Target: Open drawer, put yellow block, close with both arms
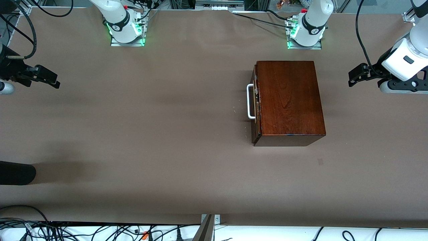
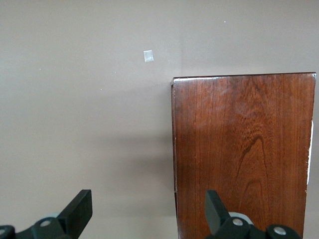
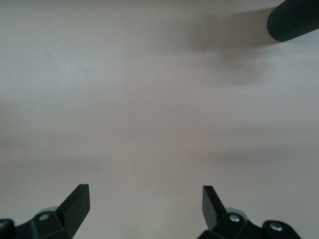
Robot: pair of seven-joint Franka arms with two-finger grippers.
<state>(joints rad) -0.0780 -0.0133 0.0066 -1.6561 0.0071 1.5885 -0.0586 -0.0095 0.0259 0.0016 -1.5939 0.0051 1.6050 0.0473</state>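
The dark reddish-brown wooden box (image 1: 289, 100) stands on the table in front of the left arm's base. Its drawer (image 1: 256, 107) faces the right arm's end of the table and is pushed in almost flush, with a thin pale strip showing at its front. The white bar handle (image 1: 250, 102) is free. The box top also shows in the left wrist view (image 2: 244, 149). The yellow block is out of view. My left gripper (image 1: 354, 75) (image 2: 148, 199) hangs open and empty at the left arm's end of the table, apart from the box. My right gripper (image 1: 50, 79) (image 3: 145, 194) hangs open and empty over bare table at the right arm's end.
A black rounded object (image 1: 16, 173) pokes in at the right arm's end of the table, nearer the front camera; it also shows in the right wrist view (image 3: 294, 20). A small pale patch (image 1: 320, 161) (image 2: 148, 56) lies on the table near the box.
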